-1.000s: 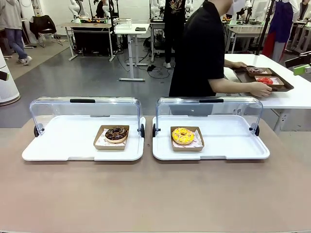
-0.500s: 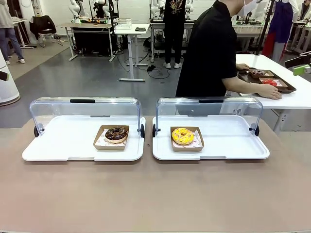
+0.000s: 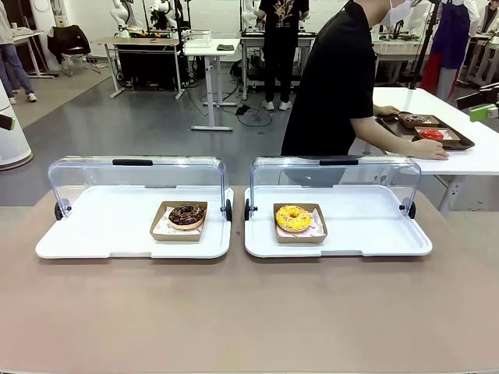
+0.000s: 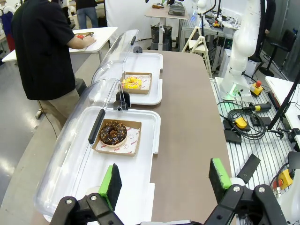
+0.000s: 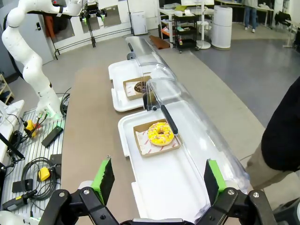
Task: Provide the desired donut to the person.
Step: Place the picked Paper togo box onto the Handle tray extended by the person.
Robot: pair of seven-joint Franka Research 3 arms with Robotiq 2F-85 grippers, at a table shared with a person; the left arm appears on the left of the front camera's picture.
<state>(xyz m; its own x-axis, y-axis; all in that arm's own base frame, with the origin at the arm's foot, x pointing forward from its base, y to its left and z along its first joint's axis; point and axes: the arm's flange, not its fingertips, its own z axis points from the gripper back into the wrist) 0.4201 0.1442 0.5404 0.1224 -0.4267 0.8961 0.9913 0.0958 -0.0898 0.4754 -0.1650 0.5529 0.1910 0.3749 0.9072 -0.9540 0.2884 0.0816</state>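
Yellow donut [image 3: 293, 217]: in a brown paper box on the right white tray [image 3: 374, 234], toward the tray's left edge, clear lid raised at the back.
Chocolate donut [image 3: 186, 215]: in its own box on the left white tray [image 3: 93, 234], near the right edge.
Person [image 3: 337, 78]: beyond the tabletop's far edge, turned to a white side table, hands at a brown tray [image 3: 460, 141].
Left gripper [image 4: 164, 183]: released, jaws wide, above the left tray's near end.
Right gripper [image 5: 157, 180]: released, jaws wide, above the right tray.

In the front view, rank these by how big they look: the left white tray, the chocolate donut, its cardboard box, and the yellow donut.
1. Left white tray
2. Cardboard box
3. Chocolate donut and yellow donut: they look about alike, so I won't rank them.
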